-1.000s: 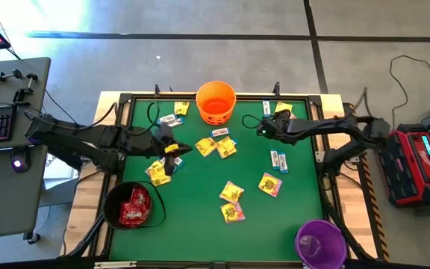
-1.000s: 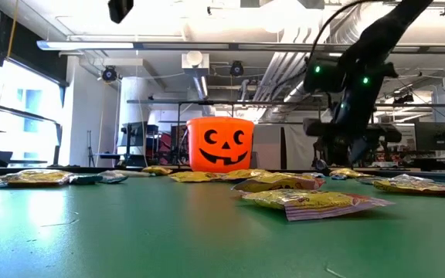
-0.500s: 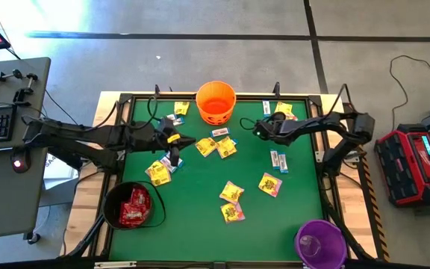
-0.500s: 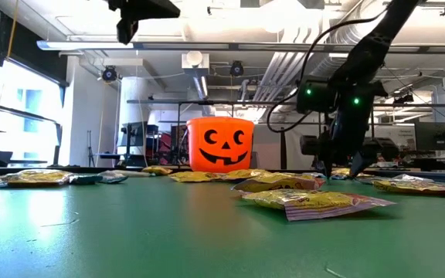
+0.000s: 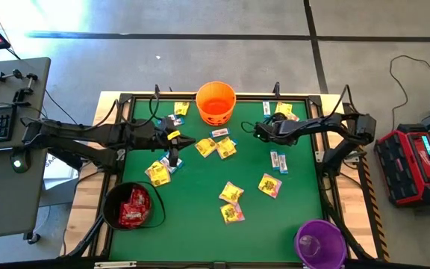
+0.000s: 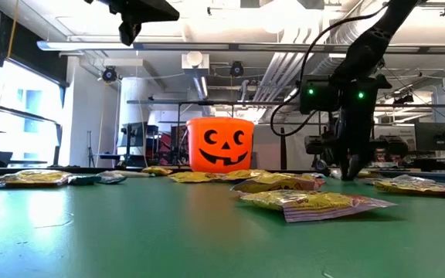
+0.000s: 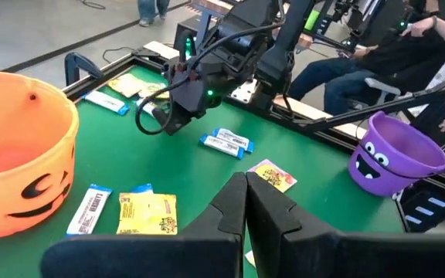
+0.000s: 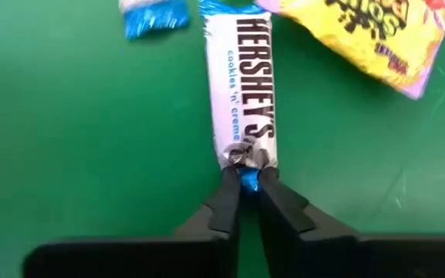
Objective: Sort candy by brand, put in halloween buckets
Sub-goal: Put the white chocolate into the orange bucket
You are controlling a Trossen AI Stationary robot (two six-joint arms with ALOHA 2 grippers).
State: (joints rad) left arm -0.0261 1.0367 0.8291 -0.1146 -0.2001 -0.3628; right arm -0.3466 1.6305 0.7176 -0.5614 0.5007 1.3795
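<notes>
A white candy bar (image 8: 242,85) with dark letters and blue ends lies flat on the green table (image 5: 200,224), at about three o'clock from the orange bucket (image 5: 216,101). The right gripper (image 8: 242,182) is closed on its blue end, which only the right wrist view shows. The left gripper (image 7: 246,191) hangs closed and empty at about nine o'clock of the table, and the left wrist view alone shows the face of the purple bucket (image 7: 396,154).

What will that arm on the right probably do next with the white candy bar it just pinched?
Probably lift it straight up off the green table. The right gripper is shut on the blue end of the white Hershey's bar, which lies flat beside a yellow packet. A short lift would clear that neighbour before carrying the bar to a bucket.
</notes>
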